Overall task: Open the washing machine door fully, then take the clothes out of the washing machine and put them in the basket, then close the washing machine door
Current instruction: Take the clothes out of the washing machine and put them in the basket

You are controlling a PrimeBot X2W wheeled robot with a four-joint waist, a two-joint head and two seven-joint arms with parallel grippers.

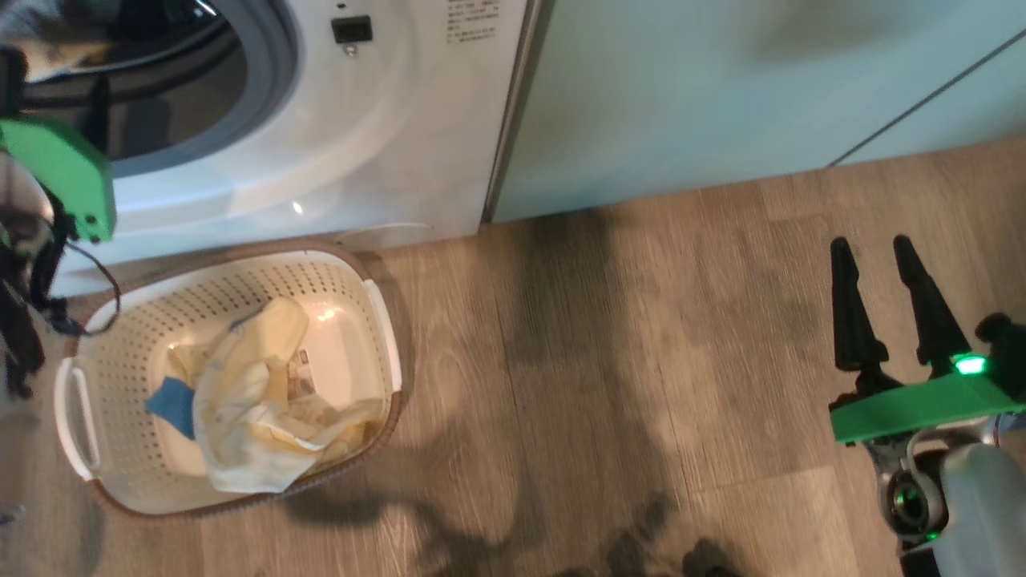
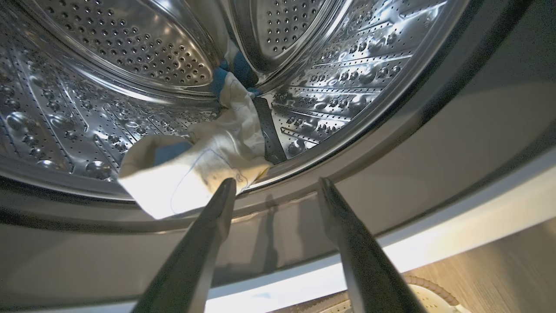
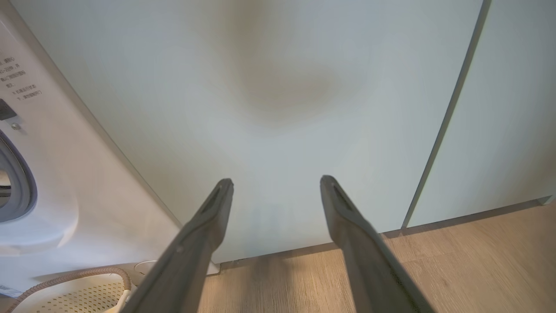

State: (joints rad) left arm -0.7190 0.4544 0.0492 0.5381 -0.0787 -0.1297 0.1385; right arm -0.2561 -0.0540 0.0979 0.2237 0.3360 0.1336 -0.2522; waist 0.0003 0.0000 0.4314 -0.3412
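Observation:
The white washing machine (image 1: 361,144) stands at the upper left with its drum mouth uncovered; the washing machine door is out of view. A pale yellow garment with a blue part (image 2: 195,169) lies over the lip of the steel drum (image 2: 108,65). My left gripper (image 2: 278,182) is open at the drum mouth, one fingertip (image 2: 228,187) at the garment's edge and nothing between the fingers. The cream basket (image 1: 353,280) sits on the floor before the machine with yellow, blue and white clothes (image 1: 256,401) inside. My right gripper (image 1: 871,248) hangs open and empty over the floor, far to the right.
Pale green cabinets (image 1: 721,88) stand right of the machine, and my right gripper (image 3: 277,181) faces them. Wood-look floor (image 1: 601,361) stretches between basket and right arm. The left arm's green wrist bracket (image 1: 64,176) is above the basket's far left corner. The basket rim (image 2: 430,289) shows below the machine.

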